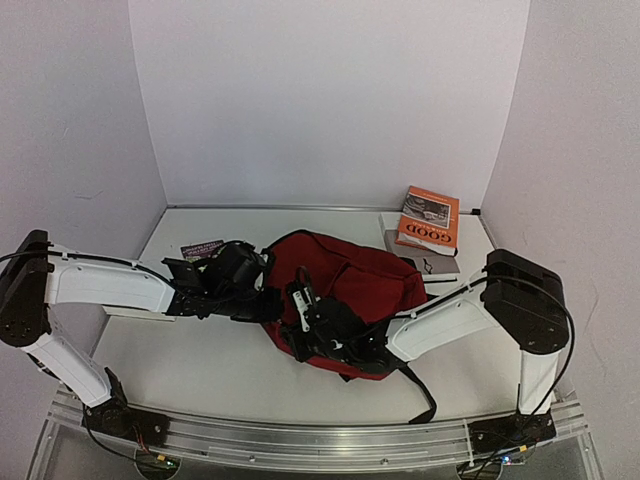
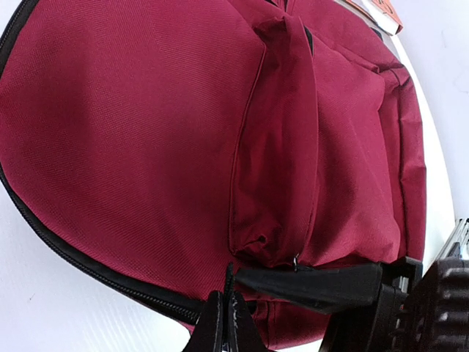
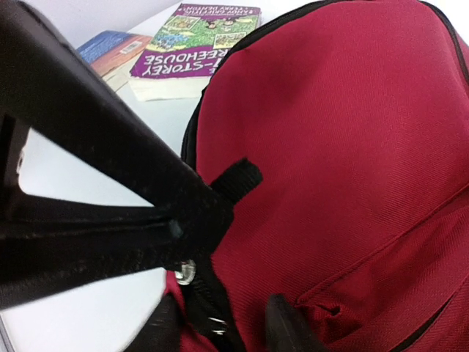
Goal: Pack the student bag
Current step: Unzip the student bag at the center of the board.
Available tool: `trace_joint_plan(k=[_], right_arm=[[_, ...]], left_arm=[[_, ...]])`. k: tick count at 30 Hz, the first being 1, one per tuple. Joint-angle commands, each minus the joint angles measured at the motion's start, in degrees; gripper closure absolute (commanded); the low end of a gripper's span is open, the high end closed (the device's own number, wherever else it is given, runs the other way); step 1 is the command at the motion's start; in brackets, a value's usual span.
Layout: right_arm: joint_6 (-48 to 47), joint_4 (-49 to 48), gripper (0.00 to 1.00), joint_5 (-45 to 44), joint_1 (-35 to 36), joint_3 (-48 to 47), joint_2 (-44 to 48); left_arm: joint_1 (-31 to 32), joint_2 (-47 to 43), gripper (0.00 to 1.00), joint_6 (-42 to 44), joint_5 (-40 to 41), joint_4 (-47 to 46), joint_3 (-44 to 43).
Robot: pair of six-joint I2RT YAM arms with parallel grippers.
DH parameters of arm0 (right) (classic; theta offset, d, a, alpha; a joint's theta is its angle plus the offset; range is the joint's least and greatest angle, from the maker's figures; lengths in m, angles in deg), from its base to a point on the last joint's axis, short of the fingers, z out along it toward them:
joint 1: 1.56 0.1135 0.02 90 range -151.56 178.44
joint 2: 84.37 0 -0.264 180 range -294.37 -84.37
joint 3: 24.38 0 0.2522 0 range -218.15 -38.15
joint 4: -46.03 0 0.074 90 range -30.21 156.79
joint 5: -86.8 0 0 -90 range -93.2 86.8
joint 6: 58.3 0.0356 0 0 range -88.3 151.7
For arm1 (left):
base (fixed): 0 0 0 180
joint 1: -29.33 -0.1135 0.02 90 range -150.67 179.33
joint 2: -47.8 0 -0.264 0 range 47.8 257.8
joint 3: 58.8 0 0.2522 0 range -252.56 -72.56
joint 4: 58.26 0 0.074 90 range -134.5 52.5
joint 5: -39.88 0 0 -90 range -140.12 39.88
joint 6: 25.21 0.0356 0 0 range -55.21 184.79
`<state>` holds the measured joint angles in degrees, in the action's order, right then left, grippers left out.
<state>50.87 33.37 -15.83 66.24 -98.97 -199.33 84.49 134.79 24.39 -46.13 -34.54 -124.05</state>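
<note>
Student bag (image 1: 360, 275) flat on the white counter (image 1: 200, 360), about mid-width, between the two arms. Dark red fabric with black zipper trim along the edge; front pocket (image 2: 278, 147) facing up.

Left claw (image 2: 226, 308) at the bag edge nearest the left arm. Fingers (image 2: 211, 326) pressed together and clamped on a black strap (image 3: 236, 176) of the bag. Short end of the strap protruding past the fingertips in the right wrist view.

Right claw (image 3: 220, 326) directly beside the left one, over the same edge. Fingers apart, one on either side of the strap, just below a small metal rivet (image 3: 185, 271). Contact with the strap: cannot tell.

Far right of the counter, behind the bag: orange book (image 1: 428, 220) tilted on a grey book (image 1: 430, 264). Grey book close against the bag's far corner; touching or just beside, cannot tell.

Far left of the counter, partly hidden by the left arm: purple-covered book (image 3: 194, 48), with a blue-covered book (image 3: 110, 51) just beside it.
</note>
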Motion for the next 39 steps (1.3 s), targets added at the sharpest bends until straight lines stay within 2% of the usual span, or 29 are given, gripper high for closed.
trace_joint_plan(k=[1,3,4,11,21,26,32,36,38,39], right_arm=[[-0.91,-1.19,0.83,-4.54,0.06,-1.35,-0.49],[-0.32,-1.7,0.98,-5.01,0.08,0.15,0.79],[-0.05,-1.85,1.0,-5.27,0.14,1.39,1.58],[4.42,-0.81,1.0,-6.26,1.3,11.27,9.88],[15.17,8.89,1.0,-10.62,4.76,21.38,21.81],[19.61,9.73,1.0,-11.0,4.81,26.95,30.53],[19.36,10.55,1.0,-10.74,4.81,29.55,38.43],[17.43,13.29,0.81,-9.41,4.81,26.39,38.89],[16.19,14.55,0.62,-8.98,4.81,24.04,38.46],[15.67,14.95,0.56,-8.75,4.81,23.07,38.24]], left_arm=[[-0.28,-3.75,1.0,-0.78,0.08,-2.77,0.07],[-0.49,-4.95,1.0,-0.78,1.33,-2.01,0.52],[-0.79,-5.56,1.0,-0.88,1.92,-1.73,0.87],[-5.67,-10.51,1.0,-1.07,2.73,0.01,3.56],[-18.75,-12.93,1.0,-0.22,-0.3,0.61,6.25],[-26.5,-12.28,1.0,-1.8,-5.95,-2.63,9.98],[-27.48,-10.54,1.0,-2.21,-14.43,-8.16,11.39],[-27.48,-11.71,1.0,-1.11,-21.22,-14.03,13.92],[-27.48,-11.99,1.0,-0.5,-24.18,-14.64,14.43],[-27.45,-12.16,0.98,-0.08,-25.93,-14.87,14.84]])
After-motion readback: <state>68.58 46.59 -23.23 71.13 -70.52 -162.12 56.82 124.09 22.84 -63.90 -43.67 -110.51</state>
